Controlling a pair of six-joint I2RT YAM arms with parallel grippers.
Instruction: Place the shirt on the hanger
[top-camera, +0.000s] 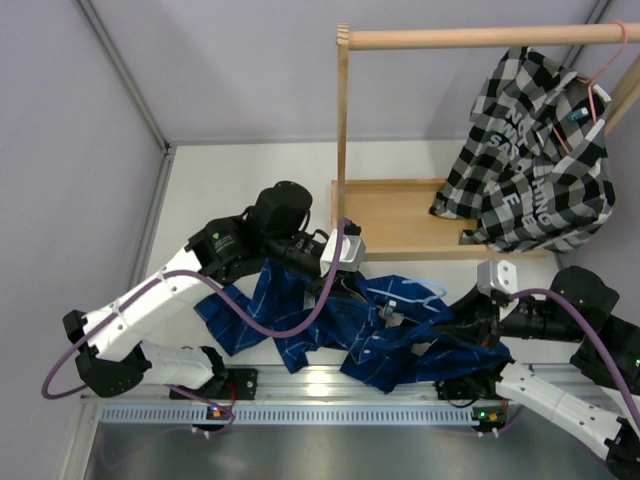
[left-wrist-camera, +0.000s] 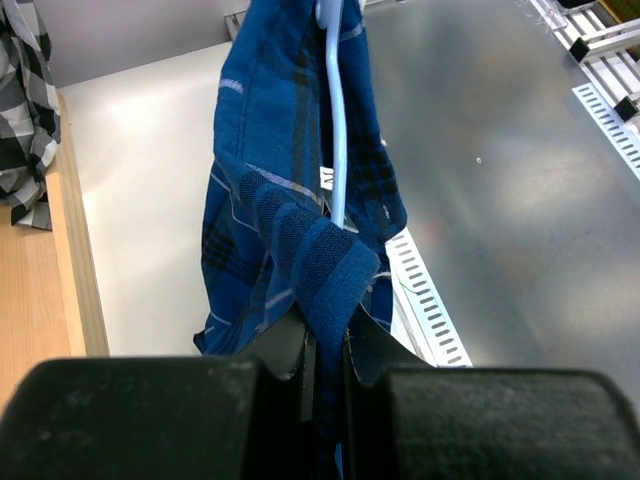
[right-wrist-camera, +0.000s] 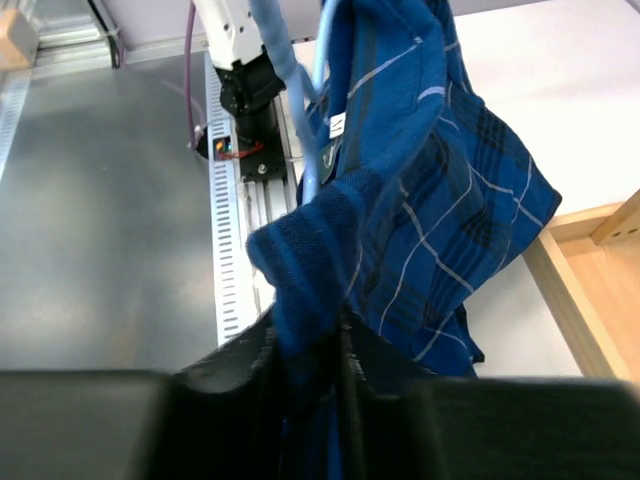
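Hanger (left-wrist-camera: 339, 130) amid shirt (left-wrist-camera: 265, 160) folds, wrist views

The top view looks down from above the near edge over the whole tabletop (top-camera: 240, 170). Both wrist views sit very near the shirt (left-wrist-camera: 260, 190), facing it from opposite sides.

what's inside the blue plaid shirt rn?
A light-blue wire hanger runs up through the folds of the shirt. Only a stretch of the wire shows; the fabric covers the rest of it.
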